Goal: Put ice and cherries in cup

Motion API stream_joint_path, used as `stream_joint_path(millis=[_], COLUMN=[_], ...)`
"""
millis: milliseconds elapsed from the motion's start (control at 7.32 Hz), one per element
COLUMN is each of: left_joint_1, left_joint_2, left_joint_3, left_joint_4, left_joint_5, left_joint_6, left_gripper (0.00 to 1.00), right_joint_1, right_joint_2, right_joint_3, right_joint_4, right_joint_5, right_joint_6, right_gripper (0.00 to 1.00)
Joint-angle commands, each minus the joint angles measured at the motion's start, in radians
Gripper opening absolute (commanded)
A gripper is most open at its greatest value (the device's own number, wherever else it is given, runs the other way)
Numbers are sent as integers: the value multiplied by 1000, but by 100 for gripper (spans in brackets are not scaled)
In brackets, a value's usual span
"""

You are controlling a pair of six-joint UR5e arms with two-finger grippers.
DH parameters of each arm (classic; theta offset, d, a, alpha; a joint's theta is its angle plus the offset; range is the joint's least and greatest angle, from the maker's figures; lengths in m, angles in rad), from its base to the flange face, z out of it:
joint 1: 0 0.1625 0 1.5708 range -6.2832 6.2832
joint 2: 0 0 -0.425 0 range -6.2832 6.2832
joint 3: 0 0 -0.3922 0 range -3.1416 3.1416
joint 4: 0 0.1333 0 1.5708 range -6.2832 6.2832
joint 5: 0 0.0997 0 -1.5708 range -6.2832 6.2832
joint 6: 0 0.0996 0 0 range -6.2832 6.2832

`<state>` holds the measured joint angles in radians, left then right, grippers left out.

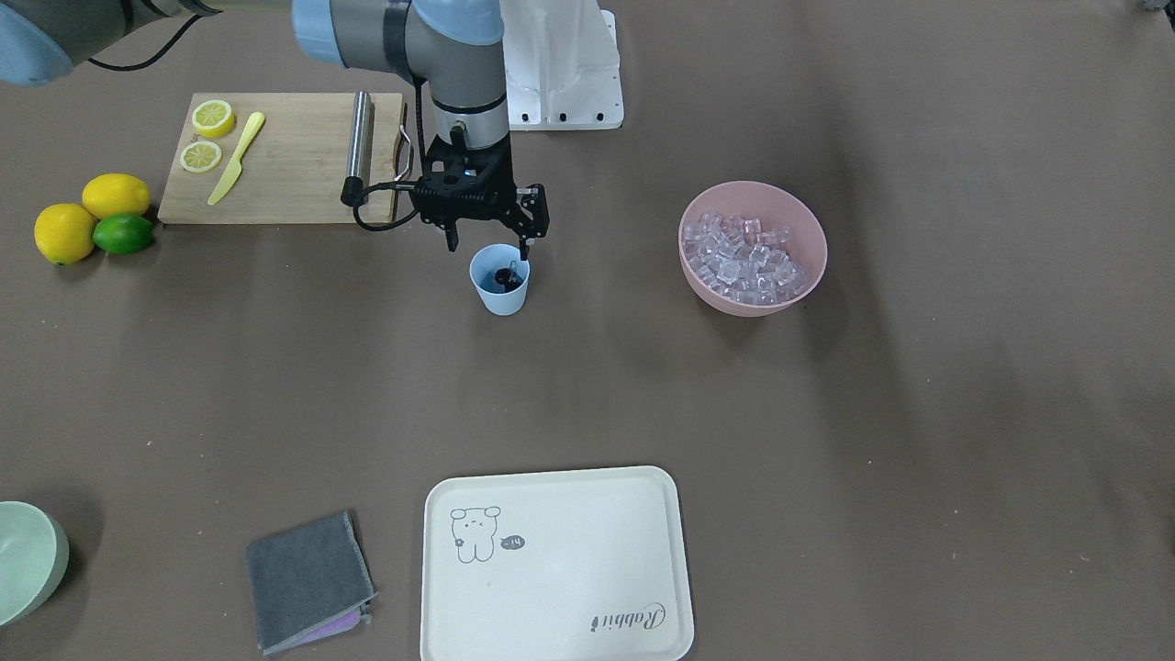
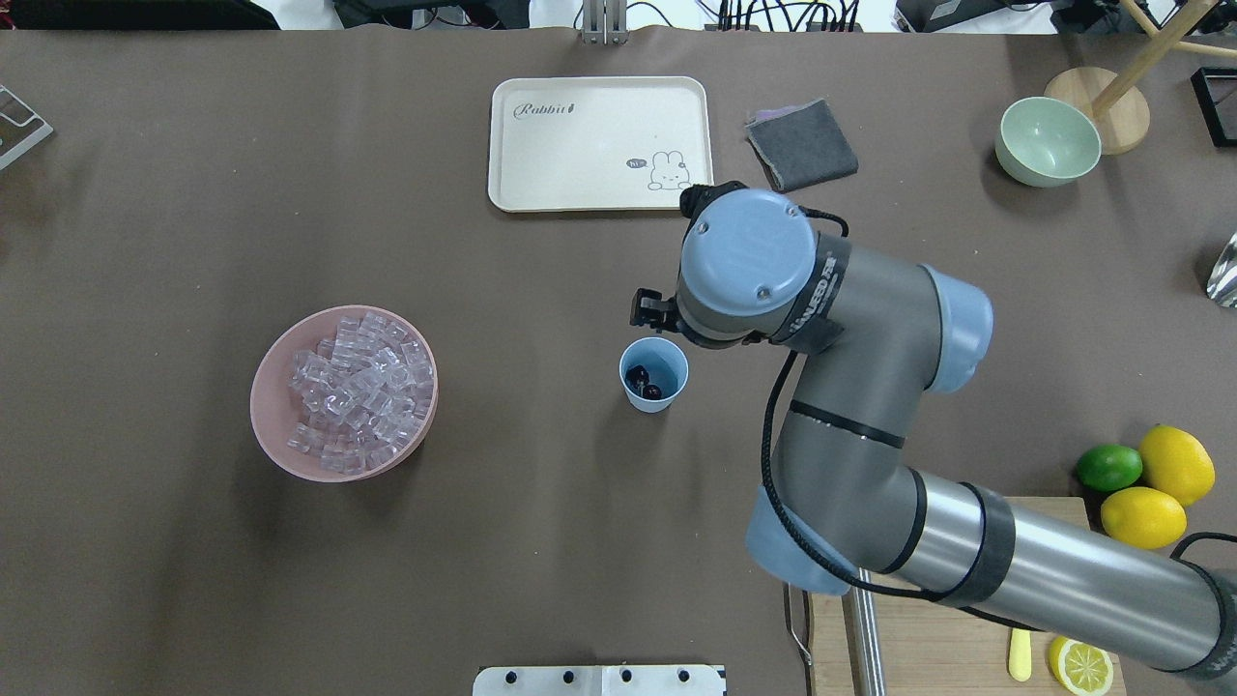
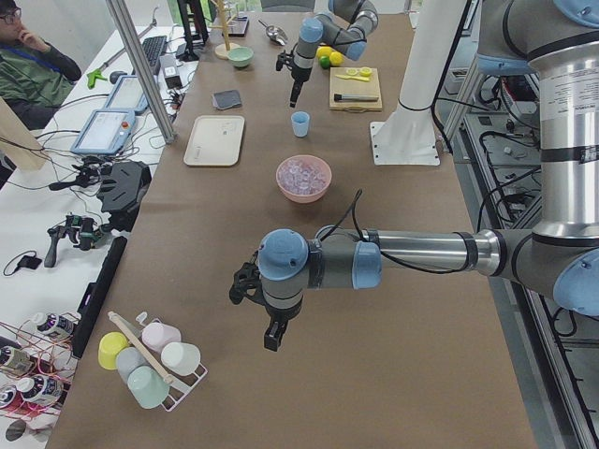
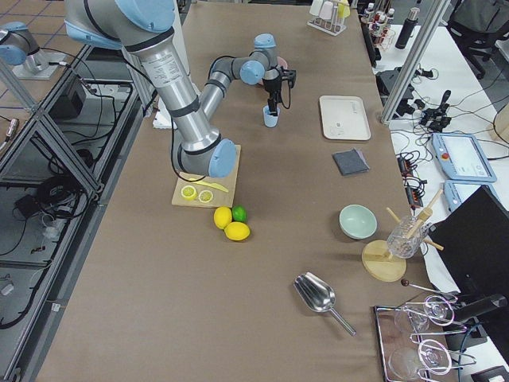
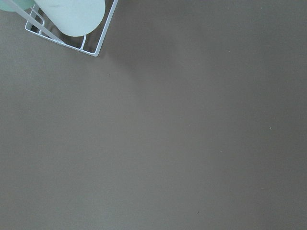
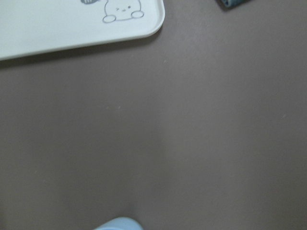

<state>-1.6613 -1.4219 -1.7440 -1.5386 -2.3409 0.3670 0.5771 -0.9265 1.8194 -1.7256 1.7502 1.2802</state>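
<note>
The light blue cup [image 1: 502, 298] stands mid-table, and the dark cherries [image 1: 505, 275] lie inside it; both also show in the overhead view, the cup [image 2: 657, 404] and the cherries [image 2: 645, 382]. My right gripper [image 1: 488, 250] hangs just above the cup's rim, open and empty, one finger on each side. The ice [image 1: 748, 257] is heaped in a pink bowl [image 1: 734, 308], apart from the cup. My left gripper [image 3: 271, 332] shows only in the exterior left view, low over bare table at the near end; it is open.
A cutting board [image 1: 294, 156] with lemon slices, a yellow knife and a metal rod lies behind the cup. Lemons and a lime [image 1: 92, 220] sit beside it. A cream tray [image 1: 555, 565], a grey cloth [image 1: 307, 578] and a green bowl [image 1: 27, 560] line the near side. A cup rack [image 3: 150, 360] stands near my left gripper.
</note>
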Motion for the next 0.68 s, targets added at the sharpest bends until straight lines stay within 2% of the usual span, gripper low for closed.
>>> stream_joint_path(millis=[0,273,410,547], left_joint_1=[0,5,17,32], left_joint_2=[1,1,-15,-18], left_joint_3=[17,46,41,25], left_joint_4=[1,-17,-8,-14], left_joint_5=[0,3,2,2], left_joint_6=[-23,-56,-207,-426], left_gripper=[98,98,98,98], right_joint_1=[198,359,428,499], right_joint_2=[-75,-155,-232,-300], right_joint_3=[32,47,47,49], right_joint_4=[-19,-20,-20,-20], right_joint_5=[153,259,305,311], right_joint_6=[-272,-501,-647,-780], right_gripper=[100,100,100,100])
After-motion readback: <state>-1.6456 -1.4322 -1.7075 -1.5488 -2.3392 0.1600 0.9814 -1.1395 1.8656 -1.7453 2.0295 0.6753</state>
